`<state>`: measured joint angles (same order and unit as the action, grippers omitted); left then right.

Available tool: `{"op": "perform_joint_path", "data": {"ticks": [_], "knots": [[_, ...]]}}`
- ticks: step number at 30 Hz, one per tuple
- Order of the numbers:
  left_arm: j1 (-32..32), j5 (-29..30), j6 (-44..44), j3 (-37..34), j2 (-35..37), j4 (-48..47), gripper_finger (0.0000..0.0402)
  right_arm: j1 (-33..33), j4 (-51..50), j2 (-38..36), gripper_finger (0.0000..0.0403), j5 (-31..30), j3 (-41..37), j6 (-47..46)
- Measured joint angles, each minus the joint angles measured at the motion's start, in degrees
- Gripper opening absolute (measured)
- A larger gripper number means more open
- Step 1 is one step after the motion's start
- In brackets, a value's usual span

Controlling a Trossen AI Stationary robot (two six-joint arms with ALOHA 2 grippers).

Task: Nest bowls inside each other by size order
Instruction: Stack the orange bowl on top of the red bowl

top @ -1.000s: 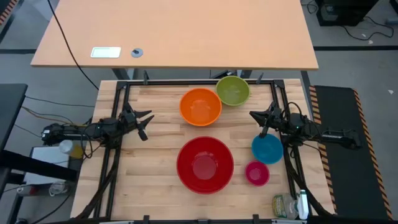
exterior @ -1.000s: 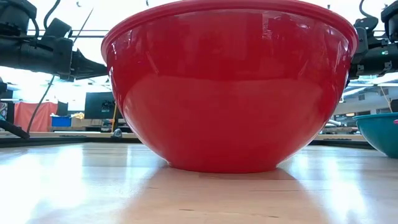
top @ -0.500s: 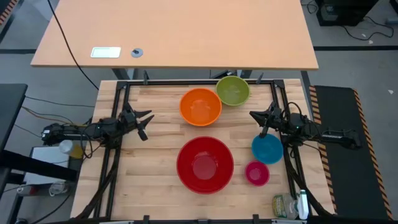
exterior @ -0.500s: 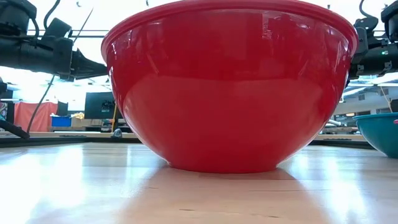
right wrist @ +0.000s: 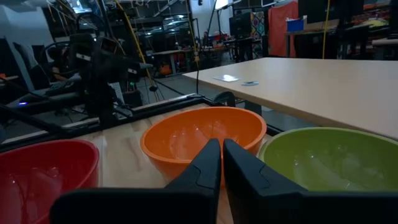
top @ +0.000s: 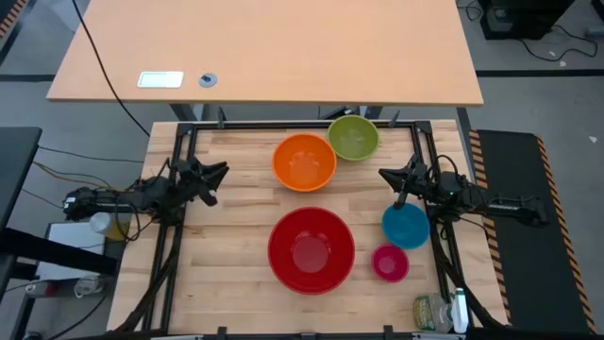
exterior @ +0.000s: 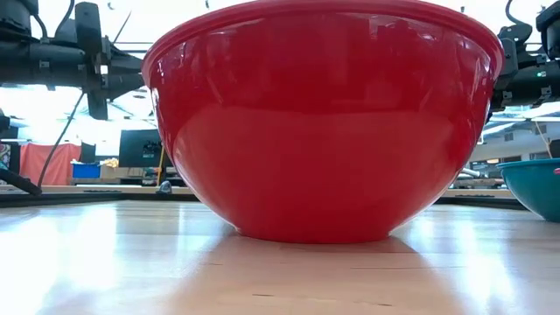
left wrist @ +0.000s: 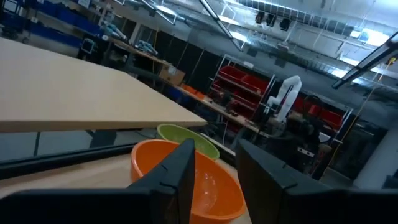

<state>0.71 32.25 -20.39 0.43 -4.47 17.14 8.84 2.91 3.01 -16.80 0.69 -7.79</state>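
Five bowls stand apart on their bases on the wooden table (top: pixel 236 227): red (top: pixel 311 250) near the front, orange (top: pixel 304 161) and lime green (top: pixel 353 137) at the back, blue (top: pixel 406 226) and pink (top: pixel 390 263) at the right. My left gripper (top: pixel 219 173) hovers open at the table's left, pointing at the orange bowl (left wrist: pixel 186 180), and touches nothing. My right gripper (top: pixel 384 176) hovers shut and empty at the right, just beyond the blue bowl, facing the orange (right wrist: pixel 199 134) and green (right wrist: pixel 323 158) bowls.
A black frame (top: pixel 302 124) runs along the table's far edge and down both sides. A larger tan table (top: pixel 264 47) stands behind. A plastic bottle (top: pixel 432 312) lies at the front right corner. The red bowl (exterior: pixel 324 131) fills the low view.
My left gripper has turned about its own long axis and gone a little up. The bowls and my right gripper have kept still.
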Motion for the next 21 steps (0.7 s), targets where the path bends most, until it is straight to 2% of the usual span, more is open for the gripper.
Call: {"op": "perform_joint_path", "data": {"ticks": [2,6,8,10,12,17,21], "knots": [[0.00,0.00,-1.18,0.00,0.00,1.65,0.0119,0.00,0.00,-0.02,0.0029,0.00,0.02,0.00],[0.04,0.30,-10.34,-0.02,-0.01,7.59,0.0119,0.02,5.16,-0.01,0.0029,-0.07,0.00,-0.65],[0.04,0.96,-12.17,-0.02,0.00,11.10,0.0119,0.02,10.66,-0.02,0.0029,-1.76,0.02,-5.81],[0.06,0.98,-13.51,-0.02,0.00,14.21,0.0119,0.19,15.61,-0.02,0.0029,-6.24,0.02,-14.36],[0.06,0.98,-14.11,-0.02,-0.02,16.90,0.0119,0.60,19.95,0.00,0.0029,-8.49,0.02,-18.42],[0.05,3.35,-19.17,-0.02,-0.02,20.60,0.0119,1.94,31.31,1.38,0.0029,-8.18,0.10,-19.28],[0.04,4.07,-20.14,0.00,-0.06,20.84,0.0119,2.69,31.51,5.04,0.0029,-4.82,3.65,-18.24]]}}
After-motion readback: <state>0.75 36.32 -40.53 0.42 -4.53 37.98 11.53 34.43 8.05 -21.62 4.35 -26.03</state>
